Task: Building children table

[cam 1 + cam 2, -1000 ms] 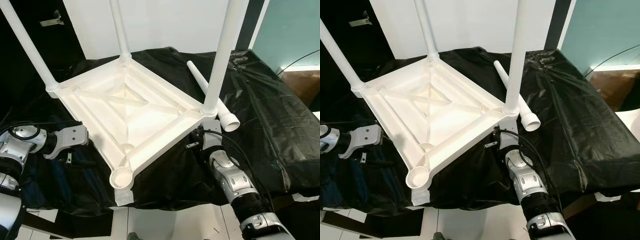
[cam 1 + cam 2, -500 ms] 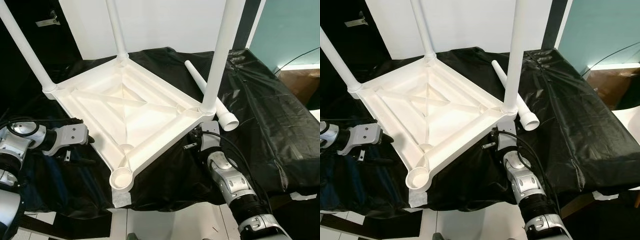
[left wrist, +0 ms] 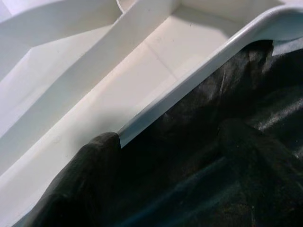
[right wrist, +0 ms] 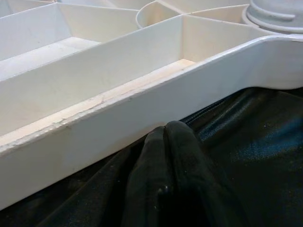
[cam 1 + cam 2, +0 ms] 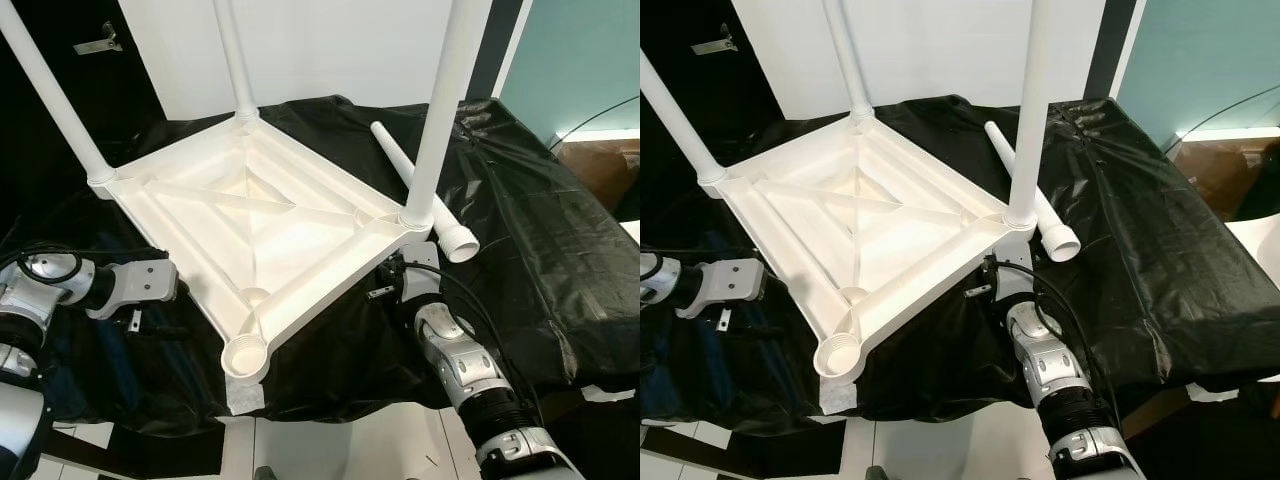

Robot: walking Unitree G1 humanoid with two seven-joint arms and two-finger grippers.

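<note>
The white children's table lies upside down on black cloth. Three white legs stand in its corner sockets, and the near corner socket holds nothing. A loose leg lies on the cloth behind the right corner. My left gripper is open at the table's left edge, with one finger over the rim and the other outside it. My right gripper is shut, with its fingertips against the outside of the rim, low under the right corner.
The black cloth covers the whole work surface and hangs over its front edge. A white wall stands behind, with a dark panel at the left. White floor tiles show below the front edge.
My left gripper is still at the table's left edge. The right arm has stayed in place. The camera has moved a little.
</note>
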